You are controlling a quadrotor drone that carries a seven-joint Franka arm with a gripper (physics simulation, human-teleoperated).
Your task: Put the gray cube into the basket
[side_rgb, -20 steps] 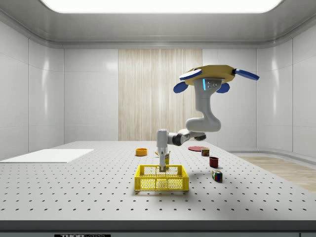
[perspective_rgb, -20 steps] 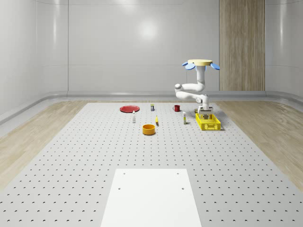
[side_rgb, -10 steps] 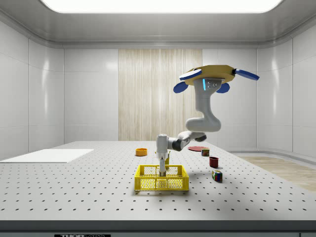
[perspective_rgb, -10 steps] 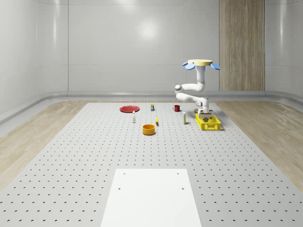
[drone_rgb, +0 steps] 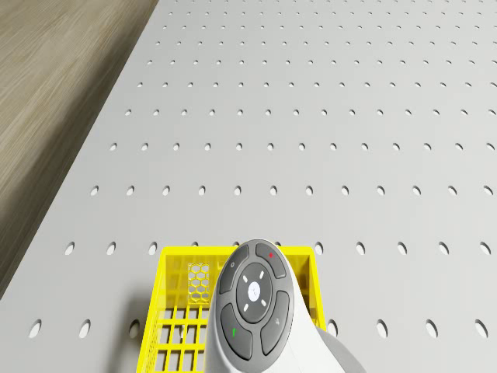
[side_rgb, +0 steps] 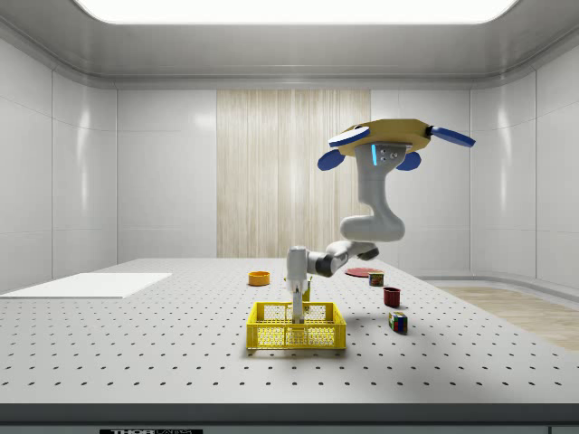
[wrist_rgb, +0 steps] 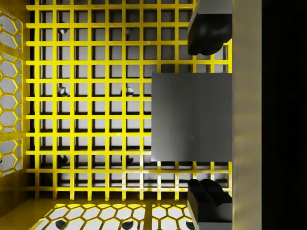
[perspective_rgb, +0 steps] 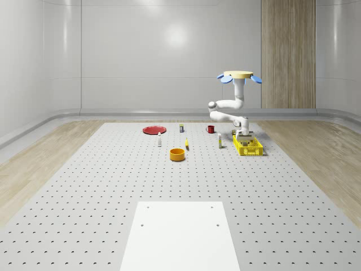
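Inside the yellow basket [wrist_rgb: 96, 120], hard against one wall, the gray cube [wrist_rgb: 191, 117] sits pinched between the gripper [wrist_rgb: 206, 117] fingers, drone [side_rgb: 391, 137] hovering high above the basket, arm lowered for a gentle release.

- The basket [side_rgb: 296, 326] is showing bright yellow, with a square-grid floor and honeycomb walls.
- The gray cube [wrist_rgb: 192, 117] is showing plain dark gray.
- The drone [side_rgb: 391, 138] is showing a yellow body and blue rotors; the arm [side_rgb: 371, 221] is showing white.
- The table [perspective_rgb: 113, 186] is showing pale gray, dotted with holes.
- The bowl [perspective_rgb: 177, 154] is showing orange; the plate [perspective_rgb: 154, 130] is showing red.
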